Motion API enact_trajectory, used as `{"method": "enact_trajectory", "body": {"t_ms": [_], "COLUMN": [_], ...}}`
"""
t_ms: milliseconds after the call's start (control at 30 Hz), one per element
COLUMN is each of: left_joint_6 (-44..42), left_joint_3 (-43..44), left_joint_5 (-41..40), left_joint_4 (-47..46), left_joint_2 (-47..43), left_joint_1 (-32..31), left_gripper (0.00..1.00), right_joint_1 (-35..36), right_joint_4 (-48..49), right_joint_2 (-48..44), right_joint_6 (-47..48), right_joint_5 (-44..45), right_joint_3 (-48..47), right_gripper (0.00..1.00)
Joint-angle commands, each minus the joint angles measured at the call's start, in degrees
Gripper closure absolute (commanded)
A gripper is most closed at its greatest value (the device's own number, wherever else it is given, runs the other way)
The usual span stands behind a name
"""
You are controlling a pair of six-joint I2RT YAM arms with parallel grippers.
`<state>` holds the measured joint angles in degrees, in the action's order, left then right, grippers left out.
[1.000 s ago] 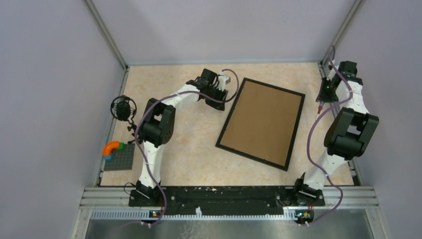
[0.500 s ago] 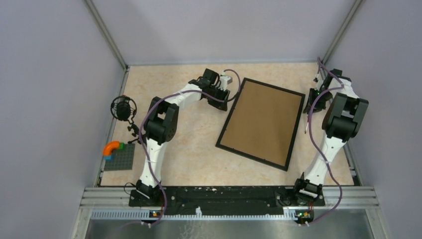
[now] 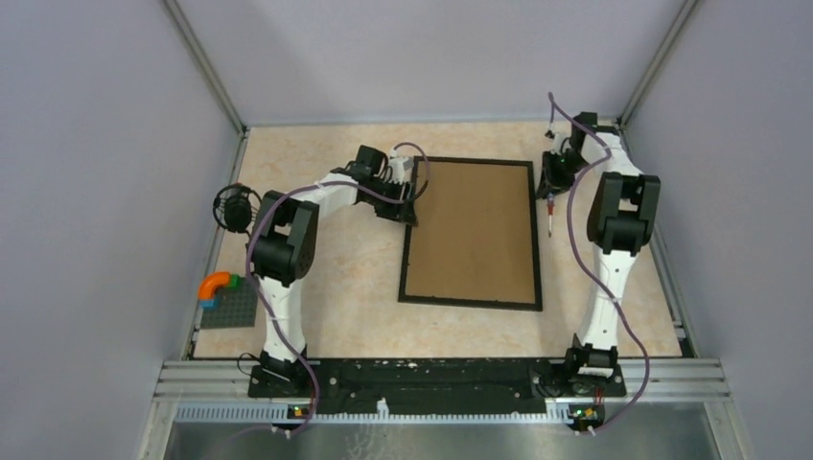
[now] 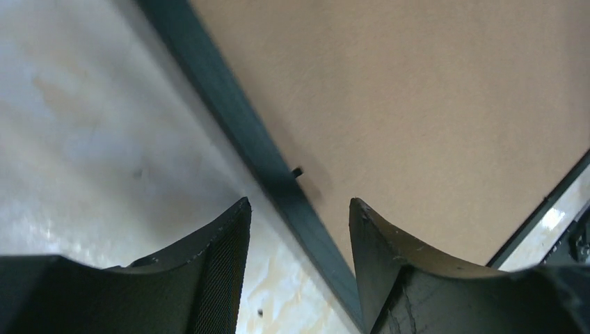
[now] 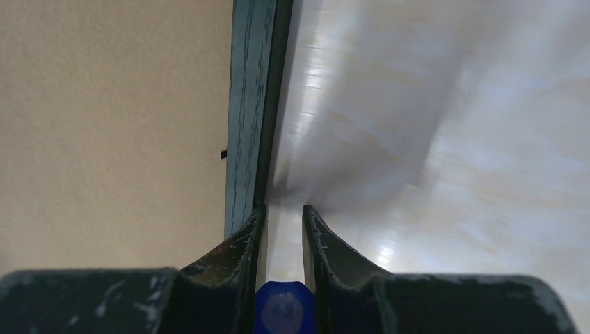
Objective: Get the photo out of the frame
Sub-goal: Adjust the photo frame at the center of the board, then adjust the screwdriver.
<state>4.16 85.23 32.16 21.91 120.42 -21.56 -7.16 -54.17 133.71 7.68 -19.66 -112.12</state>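
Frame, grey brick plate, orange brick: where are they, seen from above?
frame (image 3: 470,235): top view, on its brown back.
grey plate (image 3: 232,309): top view, on its studded face.
orange brick (image 3: 217,282): top view, on its curved top.

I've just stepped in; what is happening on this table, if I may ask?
Both arms are at the frame, which lies with its brown backing board up. The left claw hangs open astride the left rim. The right claw, jaws close together, sits by the right rim. The photo is not visible.
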Motion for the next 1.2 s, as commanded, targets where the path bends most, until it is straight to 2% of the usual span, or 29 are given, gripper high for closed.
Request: {"method": "enact_trajectory", "body": {"t_ms": [0, 200, 300, 400, 533, 667, 833, 933, 1000, 1100, 1167], "left_joint_6": [0.49, -1.13, -2.34, -2.12, -5.28, -12.77, -15.39, -12.87, -10.67, -7.78, -6.22], "left_joint_3": [-6.36, -7.34, -4.87, -3.84, -7.51, -7.0, -1.83, -0.46, -0.77, -1.33, -1.8], "left_joint_5": [1.05, -0.36, 1.66, 3.77, 5.63, 6.18, -0.85, -2.25, -2.78, -4.69, -6.29], "left_joint_4": [0.18, 1.74, 3.21, 2.02, -7.22, -10.07, -10.77, -11.7, -13.25, -14.36, -14.33], "left_joint_2": [-5.11, -5.35, -5.45, -10.61, -20.82, -23.24, -21.72, -20.67, -20.5, -20.27, -19.87], "left_joint_1": [0.66, 3.05, 3.06, 2.98, 1.08, -5.91, -16.02, -19.19, -20.15, -21.09, -21.42], "left_gripper": [0.4, 0.41, 0.4, 0.37, 0.17, 0.11, 0.12, 0.13, 0.15, 0.22, 0.32], "right_joint_1": [5.49, 6.51, 4.6, 0.61, -1.25, 2.3, 10.0, 12.6, 14.19, 16.29, 17.26], "right_joint_4": [1.22, 2.31, 2.41, 2.35, 7.04, 14.24, 23.24, 29.69, 30.3, 32.41, 33.27], "right_joint_2": [4.39, -1.55, -6.49, -11.17, -19.56, -25.29, -33.82, -37.57, -39.07, -40.66, -41.94], "right_joint_6": [-1.45, -4.76, -4.89, -4.78, -10.49, -23.19, -34.53, -40.87, -41.87, -44.5, -45.69], "right_joint_5": [-4.93, -5.24, -3.46, -4.64, -14.52, -26.08, -28.44, -27.97, -27.03, -27.81, -28.3], "right_joint_3": [0.87, 7.21, 10.18, 7.43, 4.65, 7.01, 17.63, 23.45, 24.39, 26.5, 28.04], "right_gripper": [1.0, 1.0, 1.0, 1.0, 1.0, 1.0, 1.0, 1.0, 1.0, 1.0, 1.0]}}
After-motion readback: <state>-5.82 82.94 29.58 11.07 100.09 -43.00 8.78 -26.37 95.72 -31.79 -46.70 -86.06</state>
